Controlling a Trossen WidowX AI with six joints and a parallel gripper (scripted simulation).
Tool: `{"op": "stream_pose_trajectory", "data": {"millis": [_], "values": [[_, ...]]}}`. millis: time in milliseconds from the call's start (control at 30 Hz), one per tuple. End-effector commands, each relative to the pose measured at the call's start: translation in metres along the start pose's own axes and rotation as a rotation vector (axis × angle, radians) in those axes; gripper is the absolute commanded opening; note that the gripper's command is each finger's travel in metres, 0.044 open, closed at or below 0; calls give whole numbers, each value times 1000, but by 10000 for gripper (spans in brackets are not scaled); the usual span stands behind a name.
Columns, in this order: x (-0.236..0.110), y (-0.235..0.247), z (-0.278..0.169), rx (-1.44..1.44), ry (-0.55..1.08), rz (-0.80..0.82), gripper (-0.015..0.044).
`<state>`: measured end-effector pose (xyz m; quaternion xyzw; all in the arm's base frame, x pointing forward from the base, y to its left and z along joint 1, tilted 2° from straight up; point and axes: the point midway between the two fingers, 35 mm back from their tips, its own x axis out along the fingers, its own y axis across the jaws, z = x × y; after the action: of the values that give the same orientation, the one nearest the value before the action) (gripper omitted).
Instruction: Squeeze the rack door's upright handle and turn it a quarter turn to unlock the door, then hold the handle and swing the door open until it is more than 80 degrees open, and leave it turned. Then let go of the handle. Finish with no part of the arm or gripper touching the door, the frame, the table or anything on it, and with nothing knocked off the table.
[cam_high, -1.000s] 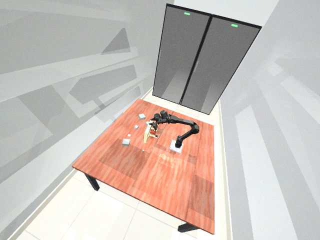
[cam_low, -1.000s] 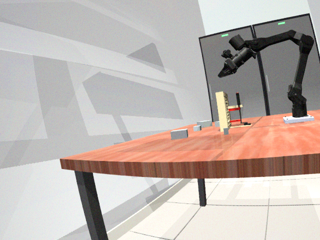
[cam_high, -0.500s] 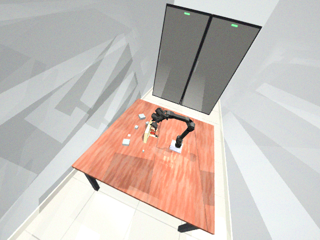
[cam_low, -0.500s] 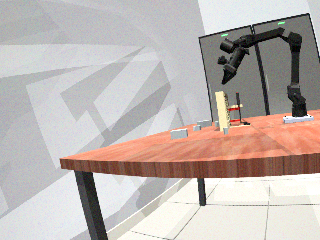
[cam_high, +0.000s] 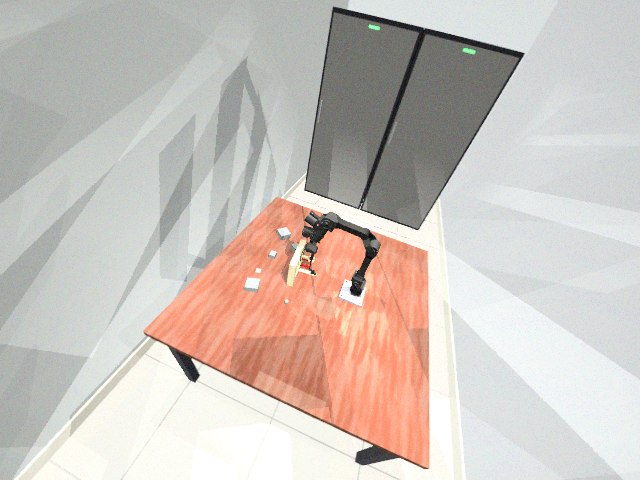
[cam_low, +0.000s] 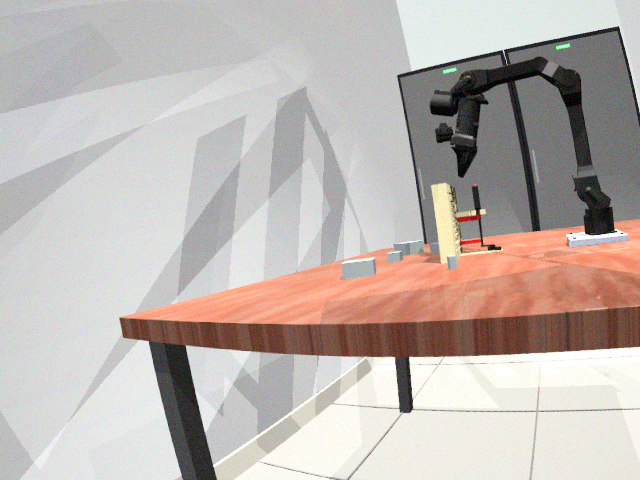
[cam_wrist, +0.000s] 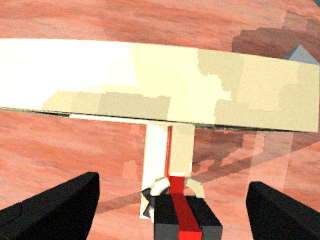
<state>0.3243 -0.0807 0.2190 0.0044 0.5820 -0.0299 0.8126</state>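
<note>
The beige rack panel (cam_high: 296, 266) (cam_low: 442, 222) (cam_wrist: 125, 75) stands upright on the table. Beige arms and red brackets (cam_low: 468, 218) stick out from its robot side. The upright black handle (cam_low: 476, 198) (cam_wrist: 165, 217), with a red top stripe, stands at their outer end. Which beige part is door and which is frame, and the door's angle, I cannot tell. My gripper (cam_high: 311, 250) (cam_low: 461, 175) (cam_wrist: 174, 188) is partly open and empty, pointing down above the rack. In the wrist view the handle's top shows between the finger lines, but the exterior view shows the fingertips higher, not touching it.
Several grey blocks lie beyond the panel, among them a large one (cam_high: 252, 284) (cam_low: 358, 268), another (cam_high: 283, 233) and a smaller one (cam_high: 272, 253) (cam_low: 394, 256). A tiny block (cam_high: 286, 301) (cam_low: 452, 262) lies near the panel's end. The arm's white base plate (cam_high: 351, 297) (cam_low: 597, 238) is on the handle side.
</note>
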Motion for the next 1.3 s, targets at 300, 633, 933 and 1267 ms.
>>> {"op": "stream_pose_trajectory", "data": {"millis": [300,633,933,1267], "values": [[-4,-14,-24,17,278,65,284],[5,-14,-26,18,282,62,284],[19,-13,-29,20,289,57,284],[34,-13,-33,22,296,52,284]]}}
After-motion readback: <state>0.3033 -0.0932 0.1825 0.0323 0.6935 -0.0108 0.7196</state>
